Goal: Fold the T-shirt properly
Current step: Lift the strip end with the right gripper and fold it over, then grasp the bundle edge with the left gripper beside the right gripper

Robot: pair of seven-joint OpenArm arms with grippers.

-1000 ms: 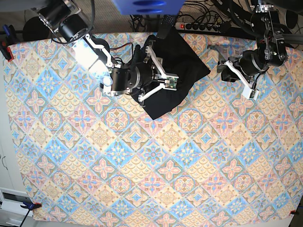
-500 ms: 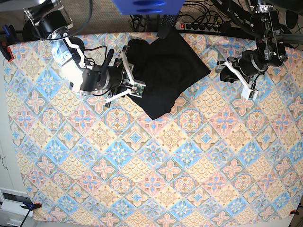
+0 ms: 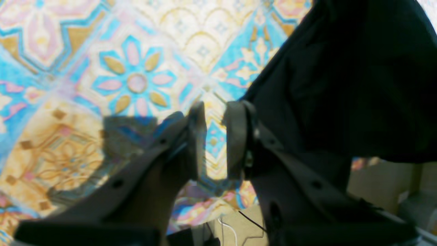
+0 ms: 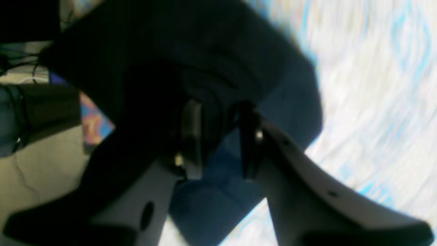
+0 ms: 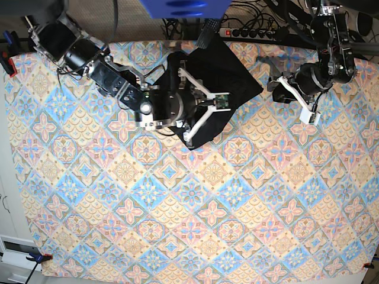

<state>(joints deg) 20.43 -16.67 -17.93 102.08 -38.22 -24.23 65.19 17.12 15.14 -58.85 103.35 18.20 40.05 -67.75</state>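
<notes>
The black T-shirt lies bunched at the back of the patterned tablecloth. My right gripper is over its middle. In the blurred right wrist view the fingers stand apart above dark wrinkled T-shirt cloth, and I see no fold pinched between them. My left gripper hovers just off the T-shirt's right corner. Its fingers keep a narrow gap through which only tablecloth shows, with the T-shirt edge beside the right finger.
A power strip and loose cables lie just behind the table's far edge. A blue object hangs at the top of the base view. An orange clamp grips the left edge. Floor shows beyond the edge.
My right arm swung left off the T-shirt half a second ago and has come back over its middle. The left arm has barely moved. The T-shirt's outline has barely changed.
</notes>
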